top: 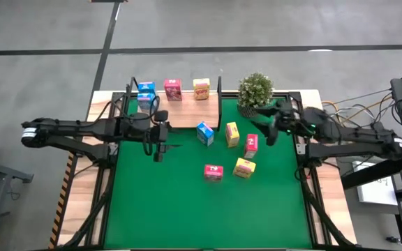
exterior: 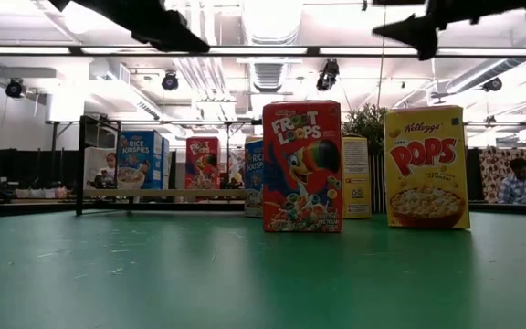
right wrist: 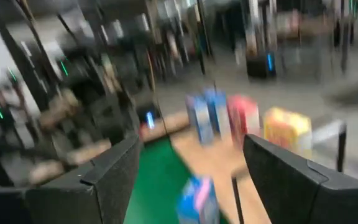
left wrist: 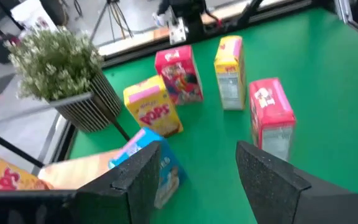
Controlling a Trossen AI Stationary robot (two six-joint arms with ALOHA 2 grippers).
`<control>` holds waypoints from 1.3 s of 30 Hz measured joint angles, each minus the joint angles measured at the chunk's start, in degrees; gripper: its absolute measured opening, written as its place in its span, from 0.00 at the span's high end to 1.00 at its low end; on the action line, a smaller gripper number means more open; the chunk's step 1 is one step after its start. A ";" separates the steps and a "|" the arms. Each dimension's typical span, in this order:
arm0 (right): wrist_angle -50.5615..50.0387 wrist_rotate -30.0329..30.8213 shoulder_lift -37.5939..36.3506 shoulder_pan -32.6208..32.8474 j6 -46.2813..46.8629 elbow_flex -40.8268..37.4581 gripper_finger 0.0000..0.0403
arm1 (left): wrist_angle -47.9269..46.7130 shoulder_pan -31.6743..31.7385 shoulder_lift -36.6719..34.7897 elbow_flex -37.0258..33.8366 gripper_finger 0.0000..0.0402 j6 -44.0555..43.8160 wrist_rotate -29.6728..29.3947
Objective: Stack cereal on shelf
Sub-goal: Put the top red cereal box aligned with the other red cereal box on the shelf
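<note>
Froot Loops box (exterior: 301, 166) closest up on green mat (top: 208, 209), four more loose nearby. Four already up on shelf (top: 187, 115). Left gripper (top: 158, 148) and right gripper (top: 269, 134) both spread, holding nothing, hovering above mat.

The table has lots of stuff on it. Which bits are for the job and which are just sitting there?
For the job:
cereal boxes
shelf

Just sitting there:
potted plant
green mat
cables
</note>
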 joint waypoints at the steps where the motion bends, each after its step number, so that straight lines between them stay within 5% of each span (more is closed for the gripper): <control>1: -4.17 0.02 1.55 0.00 0.60 2.71 0.32 | -0.77 0.00 -0.32 0.00 0.52 -0.08 0.01; 11: -47.14 2.03 20.24 -0.04 18.02 29.36 0.32 | -5.21 0.00 -5.83 -0.30 0.52 -1.52 -0.59; 20: -76.98 2.03 35.88 -0.04 29.84 46.00 0.32 | -9.68 -0.02 -10.32 -0.42 0.52 -2.14 -8.18; 28: -83.69 -3.67 41.32 0.15 36.40 48.50 0.30 | -11.40 -0.02 -11.95 -0.48 0.52 -3.48 -11.42; 39: -81.66 -3.17 43.01 2.76 43.42 47.28 0.20 | -11.18 -0.02 -11.93 -4.18 0.52 -5.56 -12.38</control>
